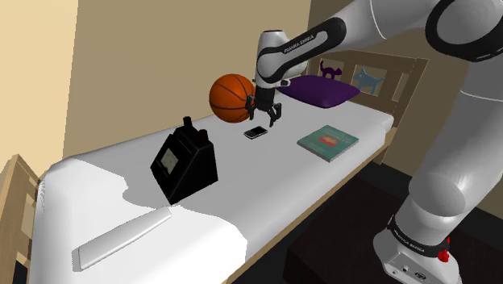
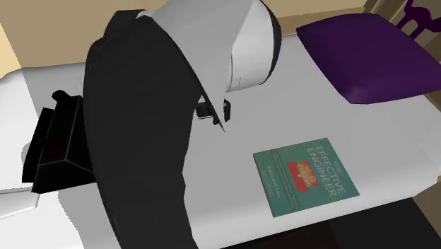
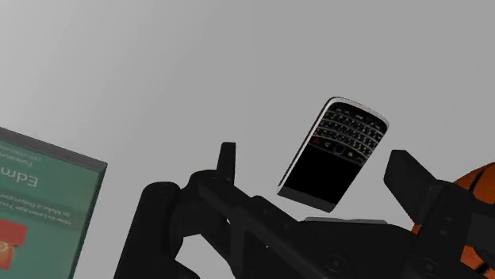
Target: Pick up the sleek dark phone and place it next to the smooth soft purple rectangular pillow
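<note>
Nearest the wrist camera, the gripper (image 3: 314, 162) hangs with its two black fingers (image 3: 227, 162) spread wide and nothing between their pads, so the step in hand looks like the approach for the pick: the grasp is not yet made. Just beyond the fingertips, the phone (image 3: 334, 154) lies flat on the white bed (image 1: 242, 194), framed in the gap between the fingers and touched by neither. In the shoulder view the gripper hovers close above it. The next move, as I judge it, calls for a straight descent until the fingers straddle the narrow sides. A small twist of the wrist may come first, since the phone's long axis runs at a slant to the line between the fingers. Then comes a close firm enough to lift so thin a thing off soft bedding. The phone is a slim black slab with rounded corners and a pale, thin rim. One half carries rows of tiny keys, the other a dark blank screen, and its low profile leaves little edge to catch. Farther out, a teal book (image 1: 327, 142) rests on the sheet to one side and an orange basketball (image 1: 232, 97) sits close on the other. Farthest, at the head of the bed, lies the purple pillow (image 1: 321, 90), well apart from the phone, with bare sheet beside it for the drop.
</note>
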Controlling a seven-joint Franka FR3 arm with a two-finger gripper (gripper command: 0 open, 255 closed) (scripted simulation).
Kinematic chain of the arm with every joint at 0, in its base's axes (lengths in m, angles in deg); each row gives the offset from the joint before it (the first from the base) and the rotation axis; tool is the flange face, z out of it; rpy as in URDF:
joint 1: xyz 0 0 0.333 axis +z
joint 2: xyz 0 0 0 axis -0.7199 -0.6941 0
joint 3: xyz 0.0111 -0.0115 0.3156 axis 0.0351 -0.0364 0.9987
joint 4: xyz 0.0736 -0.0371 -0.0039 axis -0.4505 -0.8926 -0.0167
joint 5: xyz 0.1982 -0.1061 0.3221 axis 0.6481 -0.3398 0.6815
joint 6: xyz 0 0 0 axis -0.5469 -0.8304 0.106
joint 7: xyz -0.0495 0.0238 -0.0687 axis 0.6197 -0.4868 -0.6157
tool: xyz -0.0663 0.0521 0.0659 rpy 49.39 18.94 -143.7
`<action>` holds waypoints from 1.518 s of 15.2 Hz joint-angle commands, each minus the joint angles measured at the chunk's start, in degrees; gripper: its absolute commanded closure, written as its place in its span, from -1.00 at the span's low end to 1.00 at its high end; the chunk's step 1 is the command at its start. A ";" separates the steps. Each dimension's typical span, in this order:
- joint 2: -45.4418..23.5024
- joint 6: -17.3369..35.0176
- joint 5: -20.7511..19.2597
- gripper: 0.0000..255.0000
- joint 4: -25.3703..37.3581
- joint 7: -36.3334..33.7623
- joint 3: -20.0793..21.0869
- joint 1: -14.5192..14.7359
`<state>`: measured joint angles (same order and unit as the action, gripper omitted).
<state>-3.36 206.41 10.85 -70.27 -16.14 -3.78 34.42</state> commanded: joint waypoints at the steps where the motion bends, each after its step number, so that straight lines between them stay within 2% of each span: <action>1: -4.74 0.10 -1.79 -1.00 4.13 -4.94 -0.76 0.07; 5: -12.47 0.38 -3.91 -1.00 10.75 -12.78 -2.95 0.66; 13: -15.60 5.08 -4.69 -1.00 9.13 -13.29 -3.40 1.16; 20: -15.60 5.08 -4.69 -1.00 9.13 -13.29 -3.40 1.16; 21: -15.60 5.08 -4.69 1.00 9.13 -13.29 -3.40 1.16; 23: -15.62 5.11 -4.70 1.00 9.12 -13.29 -3.40 1.16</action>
<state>-18.91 211.47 6.16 -61.09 -29.43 -7.17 35.59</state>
